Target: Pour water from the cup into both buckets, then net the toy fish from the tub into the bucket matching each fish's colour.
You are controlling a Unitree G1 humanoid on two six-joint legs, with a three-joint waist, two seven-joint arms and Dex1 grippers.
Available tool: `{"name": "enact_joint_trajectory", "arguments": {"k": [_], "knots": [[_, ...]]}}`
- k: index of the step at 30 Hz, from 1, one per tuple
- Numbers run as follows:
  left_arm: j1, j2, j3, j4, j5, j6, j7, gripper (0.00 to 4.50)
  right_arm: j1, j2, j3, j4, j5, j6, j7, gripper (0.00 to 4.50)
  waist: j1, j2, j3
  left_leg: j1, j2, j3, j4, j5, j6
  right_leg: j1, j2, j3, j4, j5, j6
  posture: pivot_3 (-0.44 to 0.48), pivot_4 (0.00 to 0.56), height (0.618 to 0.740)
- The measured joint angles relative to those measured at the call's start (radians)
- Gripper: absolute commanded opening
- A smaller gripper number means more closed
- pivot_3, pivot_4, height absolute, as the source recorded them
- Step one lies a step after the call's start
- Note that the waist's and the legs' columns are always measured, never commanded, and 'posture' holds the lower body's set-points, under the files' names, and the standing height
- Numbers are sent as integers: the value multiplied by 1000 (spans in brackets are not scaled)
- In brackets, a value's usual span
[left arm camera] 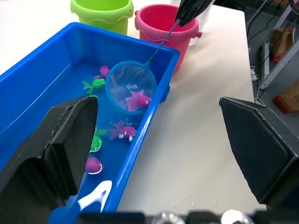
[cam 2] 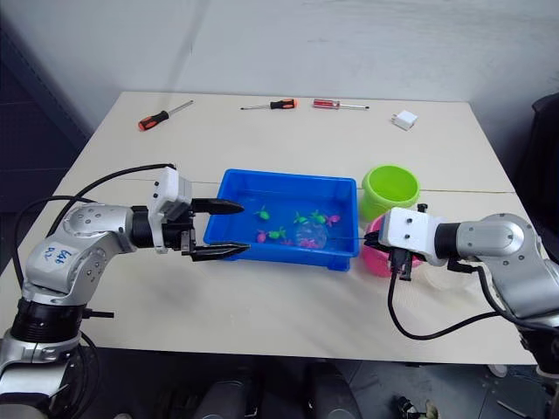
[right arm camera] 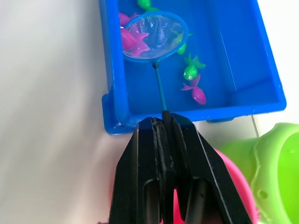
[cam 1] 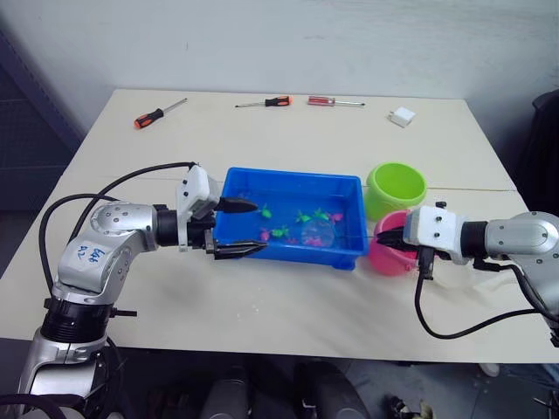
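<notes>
Pale tabletop (cam 1: 288,305), grey wall behind. Blue tub (cam 1: 293,185) at centre, holding water and small green and pink toy fish (left arm camera: 93,142). Right gripper (right arm camera: 164,122) clamped on the net (left arm camera: 131,86) handle; hoop in the tub, one pink fish (left arm camera: 138,99) in its mesh. Left gripper (cam 1: 243,229) open at the tub's end. Green bucket (cam 1: 396,187) and pink bucket (left arm camera: 164,25) just beside the tub.
</notes>
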Motion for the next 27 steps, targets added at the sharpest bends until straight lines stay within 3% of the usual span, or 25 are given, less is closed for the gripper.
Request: {"name": "enact_joint_trajectory", "arguments": {"k": [7, 16, 23, 27], "knots": [[-1, -3, 2, 13, -2, 1, -1, 4487, 35, 68, -79, -8, 130, 214, -42, 0, 1, 0, 0, 0, 0, 0, 0, 0, 0, 0, 0, 0, 0, 0, 0, 0, 150, 740], [-68, -67, -13, 50, -54, 19, -32, 4487, 194, 112, -406, -237, 350, 524, -197, 0, 15, 0, 0, 0, 0, 0, 0, 0, 0, 0, 0, 0, 0, 0, 0, 0, 150, 740], [-186, -173, -99, 239, -2, -79, -95, 4487, 507, 187, -772, -485, 382, 617, -305, 0, 47, 1, -1, -1, 0, 0, 0, 0, 0, 1, 1, 0, 0, 0, 1, 0, 150, 740], [-238, -209, -130, 333, 29, -138, -144, 4487, 658, 208, -894, -554, 314, 559, -312, 0, 44, 2, -1, 0, -1, 2, 0, 0, 0, 1, 1, 2, -1, 1, 1, 0, 150, 740]]}}
